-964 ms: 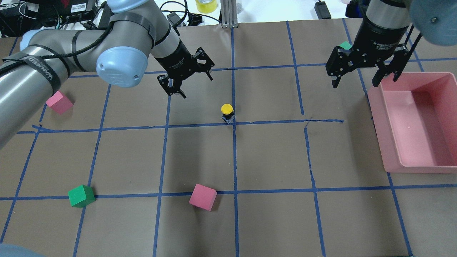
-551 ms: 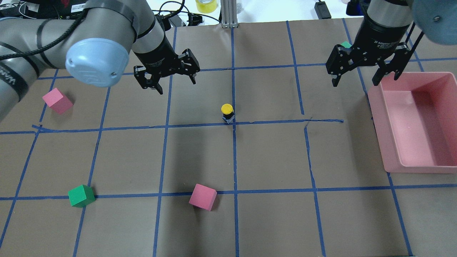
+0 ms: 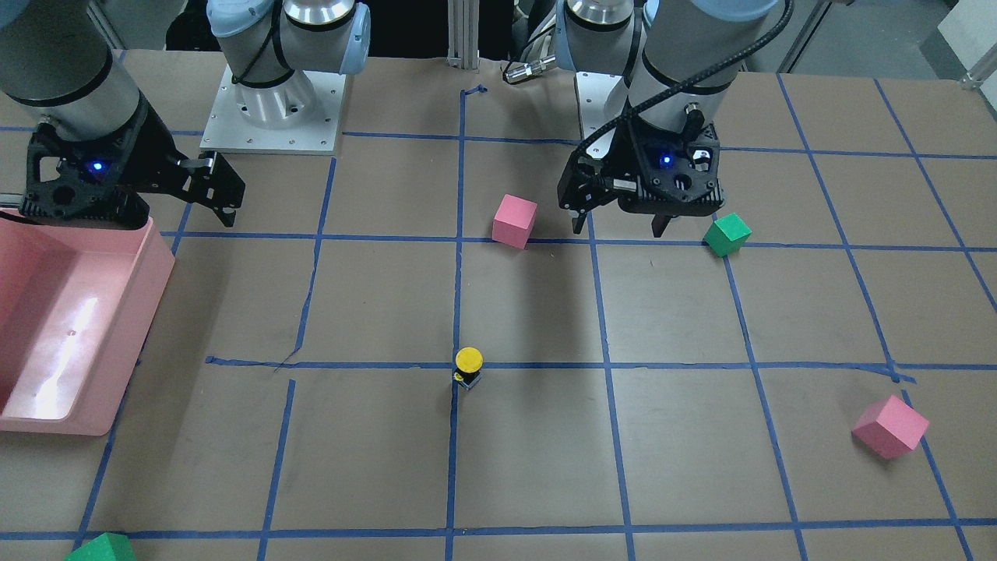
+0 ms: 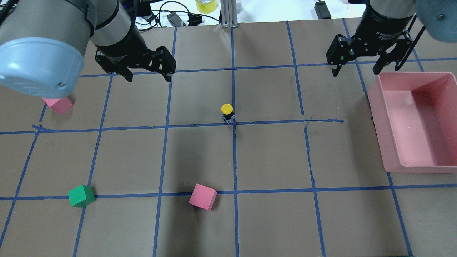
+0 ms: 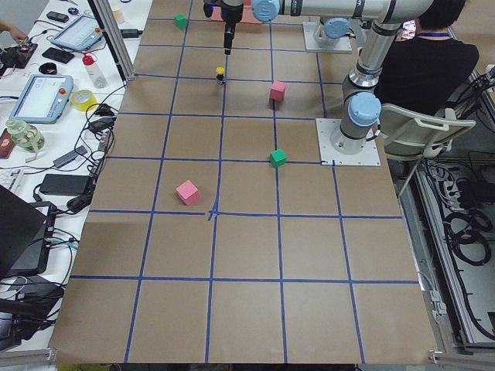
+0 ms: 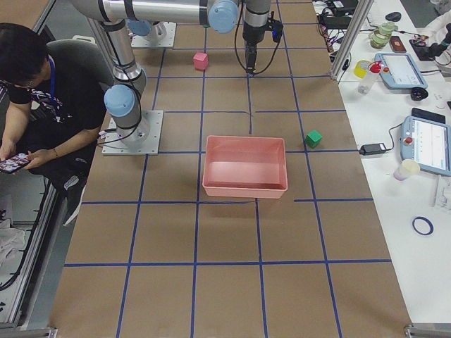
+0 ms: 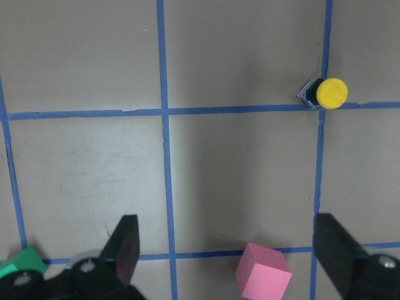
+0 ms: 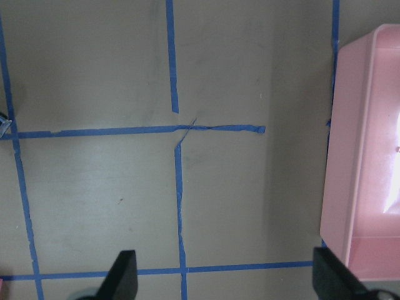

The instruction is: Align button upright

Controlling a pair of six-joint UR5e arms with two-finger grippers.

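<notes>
In the overhead view, a far-left pink cube [image 4: 59, 105] sits on the left side of the table [image 4: 271, 153], partly hidden behind the left arm's elbow. Toward the robot's side, a green cube [image 4: 81, 196] rests just beside a line of blue tape [image 4: 234, 160].

The left gripper [image 4: 147, 75] hangs above the table's far part with its fingers [image 7: 126, 247] spread wide and nothing between them. It is well apart from every object. A near pink cube [image 4: 202, 197] lies on the robot's side of the middle, touching a tape line.

The button [image 4: 227, 110] stands upright at the table's centre. Its grey base is on a crossing of two tape lines and its round yellow cap faces up. Neither gripper touches it.

The right gripper [image 4: 355, 71] hangs near the far corner of the pink bin [image 4: 375, 107], fingers wide apart and empty. The bin sits on the table's right side, and no object shows inside it.
</notes>
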